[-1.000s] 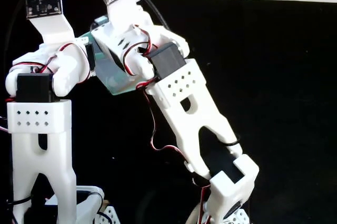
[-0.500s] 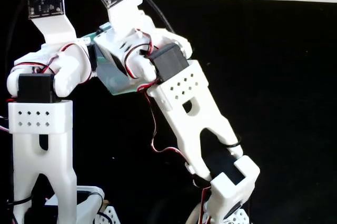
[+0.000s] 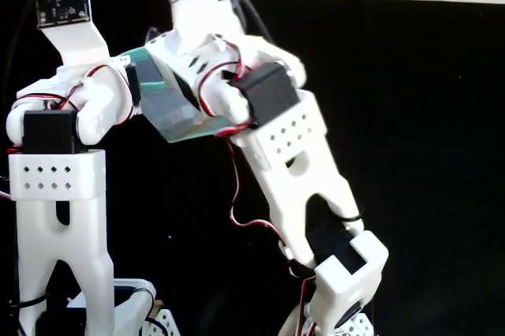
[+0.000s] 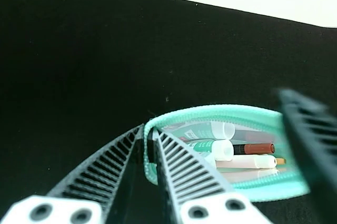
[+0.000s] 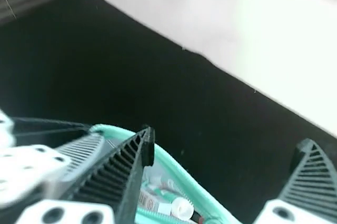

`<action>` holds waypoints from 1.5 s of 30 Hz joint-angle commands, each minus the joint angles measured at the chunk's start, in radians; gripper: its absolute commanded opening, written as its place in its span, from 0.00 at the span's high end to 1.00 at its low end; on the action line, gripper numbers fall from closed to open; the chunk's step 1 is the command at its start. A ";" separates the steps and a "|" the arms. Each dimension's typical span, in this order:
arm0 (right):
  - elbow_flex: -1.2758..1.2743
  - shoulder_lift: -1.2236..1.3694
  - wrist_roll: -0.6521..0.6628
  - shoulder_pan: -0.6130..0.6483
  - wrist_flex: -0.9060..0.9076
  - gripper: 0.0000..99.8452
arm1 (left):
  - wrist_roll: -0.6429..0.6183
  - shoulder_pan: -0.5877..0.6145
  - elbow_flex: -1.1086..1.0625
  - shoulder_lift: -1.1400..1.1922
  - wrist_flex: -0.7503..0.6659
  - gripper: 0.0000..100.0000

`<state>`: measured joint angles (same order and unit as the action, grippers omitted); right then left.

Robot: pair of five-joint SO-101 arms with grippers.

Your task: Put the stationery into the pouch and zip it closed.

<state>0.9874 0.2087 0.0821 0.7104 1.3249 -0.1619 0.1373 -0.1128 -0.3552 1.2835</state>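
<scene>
— Pouch first: where is it?
— At the left jaws' tips. They're clamped tight on one end of its teal rim, and the mouth gapes just beyond them, over the black surface.
— Contents?
— White-capped tubes and pens, lying side by side inside.
— Right jaws?
— Spread wide, holding nothing. One side sits at the rim, the other well apart.
— Risk?
— I'd judge that thin pinch could slip once the zip is tugged, and the open pouch might tip and spill. I can't make out the zip's pull, so the right jaws may miss it.
</scene>
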 commanded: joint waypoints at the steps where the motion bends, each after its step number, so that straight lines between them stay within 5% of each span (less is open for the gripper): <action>1: 0.143 -0.013 0.009 -0.018 0.088 0.61 | 0.005 0.005 -0.042 0.018 0.000 0.99; 13: 0.232 -0.004 0.012 -0.160 0.430 0.61 | 0.005 0.005 -0.042 0.018 0.000 0.99; 37: 0.082 0.088 0.118 -0.366 0.437 0.61 | 0.005 0.008 -0.042 0.018 0.000 0.99; 45: -0.202 0.001 0.203 -0.357 0.437 0.62 | 0.005 0.008 -0.042 0.018 0.000 0.99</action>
<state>0.8447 0.3023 0.2340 0.3468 1.7484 -0.1619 0.1404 -0.1143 -0.3552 1.2835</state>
